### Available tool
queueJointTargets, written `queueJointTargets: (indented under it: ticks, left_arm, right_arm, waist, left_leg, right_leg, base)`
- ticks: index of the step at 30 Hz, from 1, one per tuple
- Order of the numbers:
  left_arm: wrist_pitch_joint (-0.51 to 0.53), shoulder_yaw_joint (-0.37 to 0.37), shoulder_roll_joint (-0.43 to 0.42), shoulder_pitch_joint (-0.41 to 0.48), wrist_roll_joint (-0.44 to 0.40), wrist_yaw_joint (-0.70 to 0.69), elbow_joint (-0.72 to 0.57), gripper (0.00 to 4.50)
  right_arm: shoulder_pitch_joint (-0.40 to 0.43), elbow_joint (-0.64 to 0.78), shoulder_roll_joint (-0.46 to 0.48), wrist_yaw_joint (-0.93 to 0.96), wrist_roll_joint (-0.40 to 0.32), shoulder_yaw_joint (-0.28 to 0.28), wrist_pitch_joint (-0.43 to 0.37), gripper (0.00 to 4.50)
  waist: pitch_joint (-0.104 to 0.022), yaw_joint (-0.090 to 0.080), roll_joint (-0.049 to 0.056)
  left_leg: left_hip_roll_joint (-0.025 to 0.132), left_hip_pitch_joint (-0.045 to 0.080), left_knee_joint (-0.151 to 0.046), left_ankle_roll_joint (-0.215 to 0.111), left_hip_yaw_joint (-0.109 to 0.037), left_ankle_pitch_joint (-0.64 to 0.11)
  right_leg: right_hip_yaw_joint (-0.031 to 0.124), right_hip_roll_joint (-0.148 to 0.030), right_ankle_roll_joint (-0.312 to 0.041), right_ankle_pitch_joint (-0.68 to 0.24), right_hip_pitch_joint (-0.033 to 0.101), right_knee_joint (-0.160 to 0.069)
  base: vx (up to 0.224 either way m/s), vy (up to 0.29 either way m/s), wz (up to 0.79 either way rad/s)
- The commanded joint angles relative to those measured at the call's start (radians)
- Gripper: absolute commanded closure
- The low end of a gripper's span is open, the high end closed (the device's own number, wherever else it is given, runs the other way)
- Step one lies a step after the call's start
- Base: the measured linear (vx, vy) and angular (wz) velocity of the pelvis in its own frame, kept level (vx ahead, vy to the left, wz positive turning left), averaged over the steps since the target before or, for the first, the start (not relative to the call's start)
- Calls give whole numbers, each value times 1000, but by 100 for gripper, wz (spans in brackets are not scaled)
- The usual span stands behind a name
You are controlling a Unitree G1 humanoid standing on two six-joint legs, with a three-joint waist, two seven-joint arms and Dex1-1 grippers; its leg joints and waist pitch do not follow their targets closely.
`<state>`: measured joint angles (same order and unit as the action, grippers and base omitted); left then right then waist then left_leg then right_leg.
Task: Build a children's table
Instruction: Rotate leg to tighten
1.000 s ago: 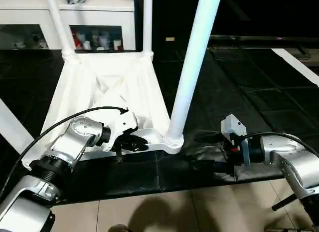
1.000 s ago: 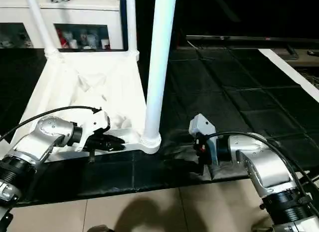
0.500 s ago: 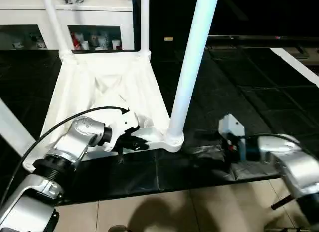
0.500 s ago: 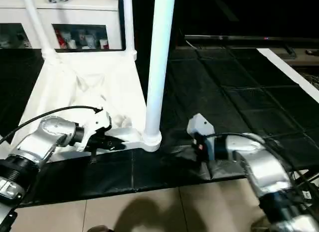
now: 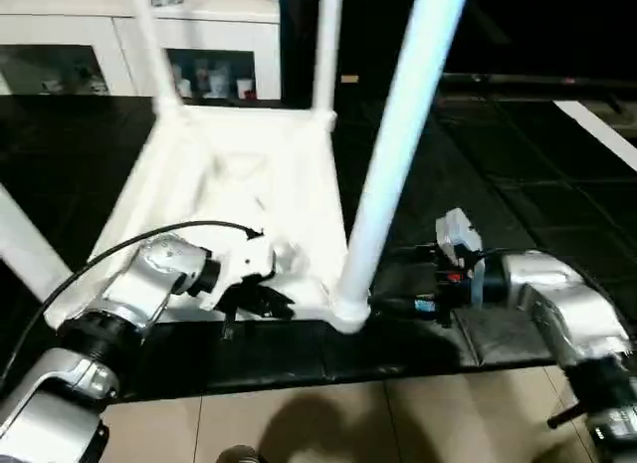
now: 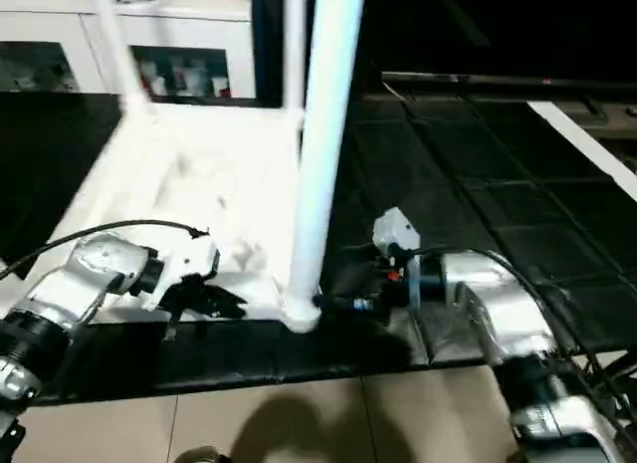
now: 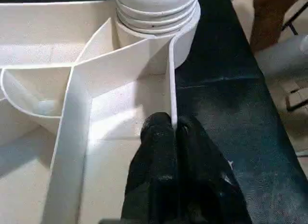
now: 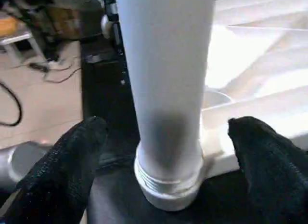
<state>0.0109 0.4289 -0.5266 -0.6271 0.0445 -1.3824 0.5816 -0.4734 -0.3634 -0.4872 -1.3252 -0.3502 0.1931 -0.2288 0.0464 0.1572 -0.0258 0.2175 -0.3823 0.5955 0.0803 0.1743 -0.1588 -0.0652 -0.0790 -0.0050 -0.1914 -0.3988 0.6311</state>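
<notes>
At five o'clock of the upturned children's table (image 5: 239, 184), the right gripper (image 8: 163, 151) is now reaching in, jaws wide around the near leg (image 5: 393, 154); half a second earlier it was hanging clear. The left gripper (image 7: 171, 137) is staying pinched on the frame rib (image 7: 171, 79). Tightening seems next.

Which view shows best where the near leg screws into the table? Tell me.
The right wrist view: the leg's ribbed collar sits close up between the open right gripper fingers. The left wrist view catches the collar's rings behind the frame rib. The eye views show more of the leg, its base small.
</notes>
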Motion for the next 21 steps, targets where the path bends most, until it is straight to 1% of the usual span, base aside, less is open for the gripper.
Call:
queueJointTargets:
  ticks: [1,3,4,6,8,9,10,11,12,13,15,17,18,19,20,21]
  left_arm:
    - [-28,43,17,-17,-16,-57,-13,450]
    - [-32,45,19,-19,-14,-70,-17,450]
    - [-40,47,22,-20,-15,-79,-18,450]
    - [-48,48,23,-20,-19,-86,-14,450]
    - [-53,48,24,-20,-22,-87,-12,450]
    - [-57,49,25,-21,-26,-89,-9,450]
    - [-57,49,25,-21,-27,-89,-8,450]
    - [-59,49,26,-21,-29,-89,-8,450]
    - [-62,47,26,-20,-33,-90,-7,450]
    - [-63,47,27,-20,-33,-90,-7,450]
    - [-66,46,27,-21,-34,-89,-5,450]
    - [-71,44,30,-22,-38,-90,2,450]
    - [-74,43,31,-24,-41,-91,6,450]
    - [-77,42,32,-25,-44,-91,9,450]
    - [-77,42,32,-25,-44,-91,9,450]
    - [-77,42,33,-24,-45,-90,10,450]
  right_arm:
    - [-30,-51,3,-35,17,15,19,46]
    - [-50,-92,11,-61,30,23,37,66]
    - [-67,-124,18,-88,39,32,47,66]
    - [-82,-152,26,-106,46,39,56,88]
    - [-91,-170,29,-119,52,46,61,88]
    - [-103,-194,35,-128,58,52,71,108]
    - [-106,-200,36,-129,59,53,74,108]
    - [-113,-215,41,-133,59,56,79,122]
    - [-127,-245,52,-139,63,58,93,133]
    - [-130,-251,54,-141,64,58,96,133]
    - [-132,-255,58,-145,63,57,96,155]
    - [-144,-284,71,-163,72,55,110,176]
    - [-149,-297,77,-169,75,55,117,176]
    - [-153,-308,84,-173,75,55,122,190]
    - [-153,-308,84,-173,75,55,122,190]
    - [-155,-314,88,-177,74,55,125,215]
  waist:
    - [-65,-10,-5]
    - [-68,-8,-2]
    - [-68,-7,-6]
    - [-68,-5,-4]
    - [-69,-5,-4]
    - [-68,-3,-5]
    - [-68,-2,-5]
    - [-67,-2,-6]
    - [-68,-1,-5]
    - [-67,-3,-6]
    - [-66,-2,-6]
    - [-67,-3,-7]
    - [-67,-2,-6]
    - [-67,-2,-6]
    - [-67,-2,-6]
    - [-67,-2,-6]
  left_leg:
    - [19,25,-71,6,2,-249]
    - [18,24,-69,4,3,-237]
    - [18,23,-67,1,4,-226]
    - [18,22,-67,-6,5,-216]
    - [19,23,-66,-10,5,-210]
    - [20,23,-66,-11,5,-209]
    - [19,23,-66,-11,5,-212]
    - [19,22,-67,-9,5,-218]
    - [20,23,-67,-7,5,-222]
    - [19,22,-67,-5,5,-226]
    - [20,23,-69,-3,4,-235]
    - [20,22,-69,-3,4,-236]
    - [20,23,-69,-2,4,-237]
    - [20,24,-69,-3,4,-235]
    - [20,24,-69,-3,4,-235]
    - [21,24,-69,-4,4,-235]
  right_leg:
    - [41,-62,-208,-195,41,-73]
    - [39,-62,-216,-177,40,-71]
    - [39,-61,-220,-163,41,-69]
    - [39,-60,-222,-150,41,-67]
    - [39,-60,-227,-140,41,-66]
    - [38,-60,-228,-138,41,-65]
    - [38,-61,-229,-141,40,-65]
    - [39,-61,-227,-154,40,-67]
    - [38,-62,-226,-162,40,-67]
    - [39,-63,-226,-169,40,-68]
    - [39,-62,-215,-193,40,-70]
    - [39,-63,-216,-194,39,-70]
    - [39,-63,-216,-196,39,-71]
    - [39,-62,-219,-190,38,-70]
    - [39,-62,-219,-190,38,-70]
    - [39,-62,-224,-181,38,-68]
  base:
    - [0,0,0]
    - [0,0,0]
    - [0,0,0]
    - [0,0,0]
    - [0,0,0]
    - [0,0,0]
    - [0,0,0]
    - [0,0,0]
    - [0,0,0]
    - [0,0,0]
    - [0,0,0]
    - [0,0,0]
    - [0,0,0]
    - [0,0,0]
    - [0,0,0]
    - [0,0,0]
